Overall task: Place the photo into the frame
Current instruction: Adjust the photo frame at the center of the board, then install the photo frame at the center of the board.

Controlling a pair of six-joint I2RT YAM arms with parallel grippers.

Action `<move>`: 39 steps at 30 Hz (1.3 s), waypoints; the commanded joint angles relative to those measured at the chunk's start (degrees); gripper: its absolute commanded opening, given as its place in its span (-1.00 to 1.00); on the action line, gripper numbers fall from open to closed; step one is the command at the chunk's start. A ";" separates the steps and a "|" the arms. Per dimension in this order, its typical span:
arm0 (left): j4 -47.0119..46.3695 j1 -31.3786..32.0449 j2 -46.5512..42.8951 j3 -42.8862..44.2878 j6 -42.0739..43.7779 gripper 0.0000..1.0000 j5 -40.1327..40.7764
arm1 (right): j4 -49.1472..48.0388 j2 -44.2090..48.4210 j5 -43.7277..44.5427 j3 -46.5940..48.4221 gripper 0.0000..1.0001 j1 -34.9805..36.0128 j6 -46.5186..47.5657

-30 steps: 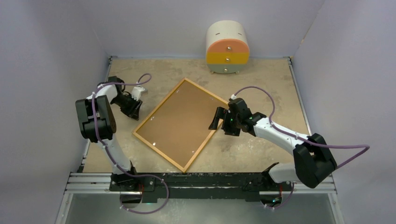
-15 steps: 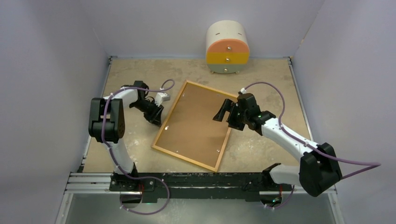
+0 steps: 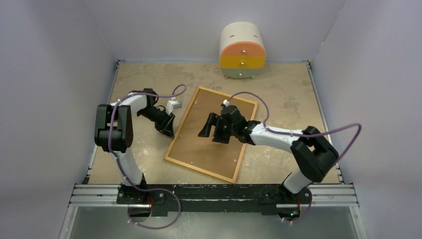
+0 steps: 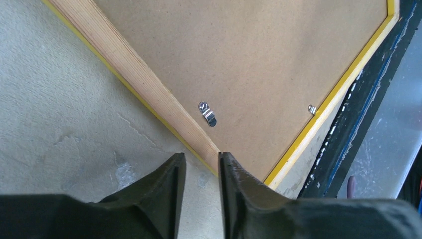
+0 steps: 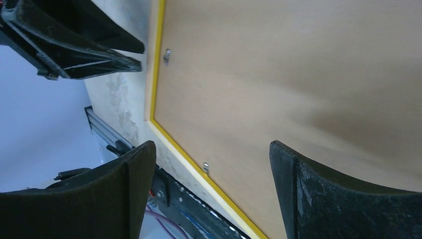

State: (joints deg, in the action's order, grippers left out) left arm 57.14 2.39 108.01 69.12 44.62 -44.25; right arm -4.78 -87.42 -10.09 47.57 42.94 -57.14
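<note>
The frame [image 3: 199, 170] lies face down on the tabletop [image 3: 278, 84], roughly mid-scene and turned at a slant, its long sides running from far right to near left. Its light wood back is up, with a thin yellow rim showing along the edges. The brown backing board [image 3: 199, 149] sits inside it, and small metal clips [image 4: 208, 113] stand along the inner edge.

The left gripper [image 4: 199, 162] is low at the frame's left side, near the near-left corner. Its jaws are narrow, with a slim gap between them. The wooden rail runs up to the right finger [image 4: 234, 184], and bare tabletop shows in the rest of the gap. It holds nothing that I can make out.

The right gripper [image 5: 211, 147] hangs over the middle of the backing board, jaws spread wide and with nothing between them.

A rounded drawer unit [image 3: 242, 50] stands at the far edge, well apart from the frame.
</note>
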 commanded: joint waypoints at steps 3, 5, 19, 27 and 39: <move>-4.75 -0.37 1.38 -2.99 -0.32 -0.65 1.41 | -8.87 -10.41 -0.49 10.24 0.63 6.21 -4.80; -5.78 -0.37 1.57 -3.51 -0.67 -0.71 1.53 | -10.16 -13.61 -0.82 12.46 0.58 7.46 -5.55; -6.60 -1.05 3.98 -3.99 -0.25 -0.81 0.50 | -17.45 -26.69 -2.85 18.36 0.24 9.60 -11.72; -6.61 -1.07 3.53 -4.13 -0.15 -0.83 0.74 | -17.27 -30.38 -1.41 20.97 0.07 9.92 -12.33; -6.96 -1.03 2.91 -4.65 -0.02 -0.85 1.30 | -15.76 -32.28 2.30 22.74 -0.14 9.99 -10.82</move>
State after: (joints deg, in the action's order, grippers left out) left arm 54.39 0.75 109.71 66.46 42.54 -46.02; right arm -22.17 -118.89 -11.27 68.60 52.60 -68.99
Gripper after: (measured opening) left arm 0.086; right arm 0.454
